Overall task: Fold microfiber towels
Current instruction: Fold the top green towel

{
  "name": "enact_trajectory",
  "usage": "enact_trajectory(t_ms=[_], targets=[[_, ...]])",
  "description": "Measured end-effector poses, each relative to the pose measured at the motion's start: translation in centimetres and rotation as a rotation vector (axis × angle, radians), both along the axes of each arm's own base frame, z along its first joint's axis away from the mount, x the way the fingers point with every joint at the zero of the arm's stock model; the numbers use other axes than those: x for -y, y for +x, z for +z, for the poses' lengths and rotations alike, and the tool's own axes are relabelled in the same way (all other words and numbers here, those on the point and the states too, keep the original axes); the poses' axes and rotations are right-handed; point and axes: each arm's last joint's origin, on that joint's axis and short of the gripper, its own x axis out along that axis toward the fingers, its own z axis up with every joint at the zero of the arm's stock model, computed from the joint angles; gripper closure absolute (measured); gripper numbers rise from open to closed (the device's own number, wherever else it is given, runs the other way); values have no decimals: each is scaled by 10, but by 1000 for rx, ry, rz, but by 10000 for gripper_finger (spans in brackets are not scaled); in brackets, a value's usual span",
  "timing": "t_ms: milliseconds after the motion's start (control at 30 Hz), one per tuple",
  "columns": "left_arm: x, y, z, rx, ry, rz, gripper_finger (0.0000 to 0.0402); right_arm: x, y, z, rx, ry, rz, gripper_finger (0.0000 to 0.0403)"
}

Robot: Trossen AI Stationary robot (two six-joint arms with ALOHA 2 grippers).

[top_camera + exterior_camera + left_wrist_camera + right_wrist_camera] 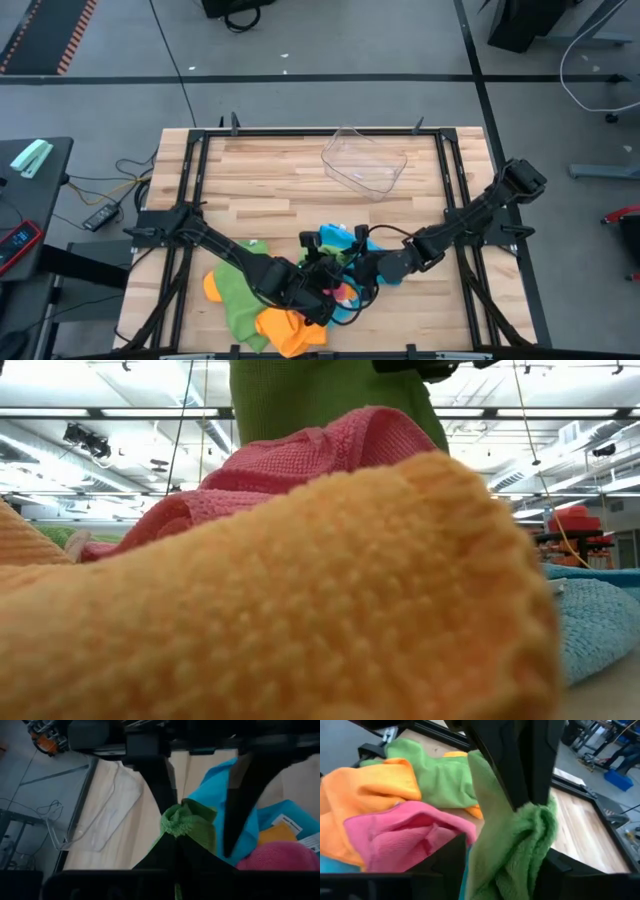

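Left wrist view pretty much tells the story: the left end effector (pixel 176 832) is pinched together on a bunched corner of a green towel (pixel 187 822), with that knot of cloth poking out right at its fingertips. From the right wrist view, the same green towel (pixel 512 850) hangs down as a long crumpled strip from those dark fingers, and the right end effector (pixel 505 865) sits around the lower part of it with its fingers apart, not visibly clamped on anything.

High view puts all of this at the near edge of the tabletop (pixel 270 180), both arms meeting over the pile of towels (pixel 285 305). Green and orange ones lie to the left arm's side, blue ones toward the right arm, a pink one in the middle. A clear plastic tray (pixel 365 160) sits well apart at the far side, nothing in it as far as one can tell.

Looks like the step in hand is pulling one green towel out of the heap and getting a second grip on it, so folding proper hasn't begun. Next move probably calls for the right end effector to close on a free corner or edge lower down, then both to spread the cloth flat on bare wood.

As for orientation, the lifted towel's long axis runs roughly vertical, pinched corner up, loose end pointing down at the pile. It's twisted and bunched rather than flat, so which edge is which can't be made out.
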Motion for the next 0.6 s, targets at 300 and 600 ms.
enact_trajectory(t_ms=[300, 600], targets=[[4, -5, -1, -28, 30, -16, 360, 6, 2, -1, -28, -57, 4, 359], [18, -25, 19, 47, -44, -29, 259, 8, 2, -4, -63, -107, 32, 393]])
